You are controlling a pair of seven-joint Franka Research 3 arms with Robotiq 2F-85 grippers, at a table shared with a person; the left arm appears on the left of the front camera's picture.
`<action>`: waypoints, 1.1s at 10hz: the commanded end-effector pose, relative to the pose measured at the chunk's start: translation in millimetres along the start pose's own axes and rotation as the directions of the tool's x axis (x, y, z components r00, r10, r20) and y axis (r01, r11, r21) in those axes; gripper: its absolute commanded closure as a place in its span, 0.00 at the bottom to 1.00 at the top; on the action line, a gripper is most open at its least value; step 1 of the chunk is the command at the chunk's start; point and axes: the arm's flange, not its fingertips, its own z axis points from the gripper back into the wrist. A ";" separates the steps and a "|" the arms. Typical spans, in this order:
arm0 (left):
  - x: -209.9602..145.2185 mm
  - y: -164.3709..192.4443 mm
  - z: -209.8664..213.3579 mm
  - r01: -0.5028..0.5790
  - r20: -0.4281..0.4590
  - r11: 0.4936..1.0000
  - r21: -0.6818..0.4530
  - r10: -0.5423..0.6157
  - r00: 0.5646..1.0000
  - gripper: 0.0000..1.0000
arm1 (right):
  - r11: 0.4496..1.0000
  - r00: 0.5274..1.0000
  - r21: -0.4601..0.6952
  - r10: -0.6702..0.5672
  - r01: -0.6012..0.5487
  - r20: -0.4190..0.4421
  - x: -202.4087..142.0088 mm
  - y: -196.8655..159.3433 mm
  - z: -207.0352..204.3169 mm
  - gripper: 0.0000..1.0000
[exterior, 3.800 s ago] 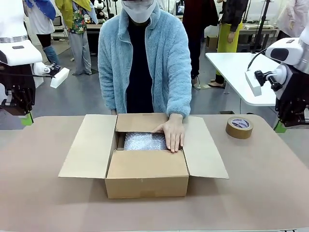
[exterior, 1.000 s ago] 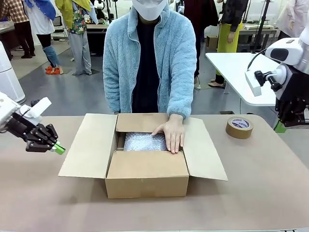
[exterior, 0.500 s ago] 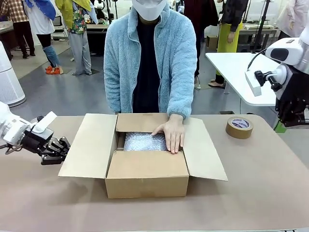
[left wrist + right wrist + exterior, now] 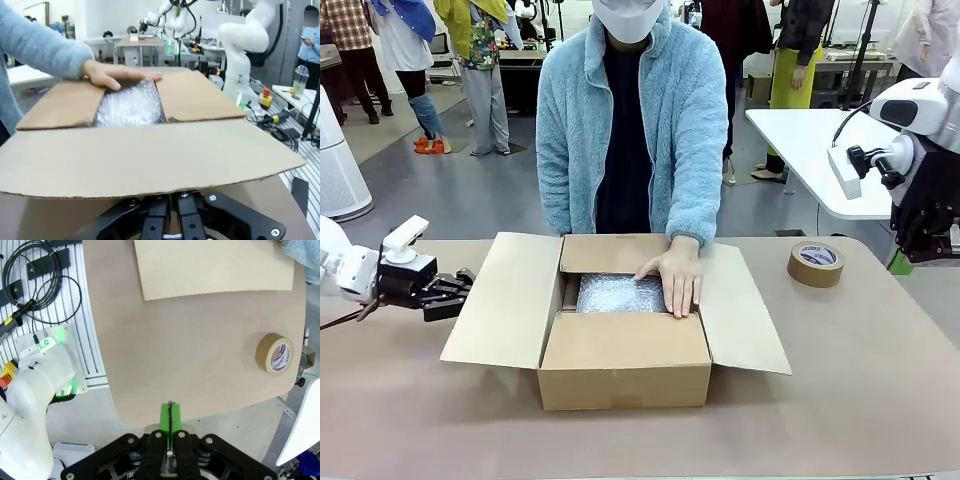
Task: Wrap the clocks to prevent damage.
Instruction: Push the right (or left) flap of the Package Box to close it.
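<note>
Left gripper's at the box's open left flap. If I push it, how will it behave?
The left flap looks thin and flat, so it probably hinges easily at its crease. The person's hand rests in the box, so the box likely won't slide.

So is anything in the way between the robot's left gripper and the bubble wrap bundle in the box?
Yes. The cardboard box has its left flap folded out, and it stands right in front of the shut left gripper, between it and the bubble-wrapped bundle. The person's hand also rests on the bundle.
</note>
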 end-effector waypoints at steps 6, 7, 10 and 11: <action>63.7 2.4 -71.3 0.151 0.000 0.988 -0.001 -0.151 0.988 1.00 | 1.000 1.000 0.006 0.008 -0.008 0.008 -0.1 1.9 -2.5 0.99; 65.4 3.5 -86.4 0.172 -0.027 0.985 -0.005 -0.172 0.985 1.00 | 1.000 1.000 0.006 0.008 -0.008 0.008 -0.1 1.9 -2.5 0.99; 44.3 28.2 -121.5 0.149 -0.083 0.988 0.029 -0.146 0.986 1.00 | 1.000 1.000 0.006 0.008 -0.008 0.008 -0.1 1.9 -2.5 0.99; 38.9 33.7 -126.5 0.148 -0.085 0.988 0.050 -0.143 0.986 1.00 | 1.000 1.000 0.006 0.008 -0.008 0.008 -0.1 1.9 -2.5 0.99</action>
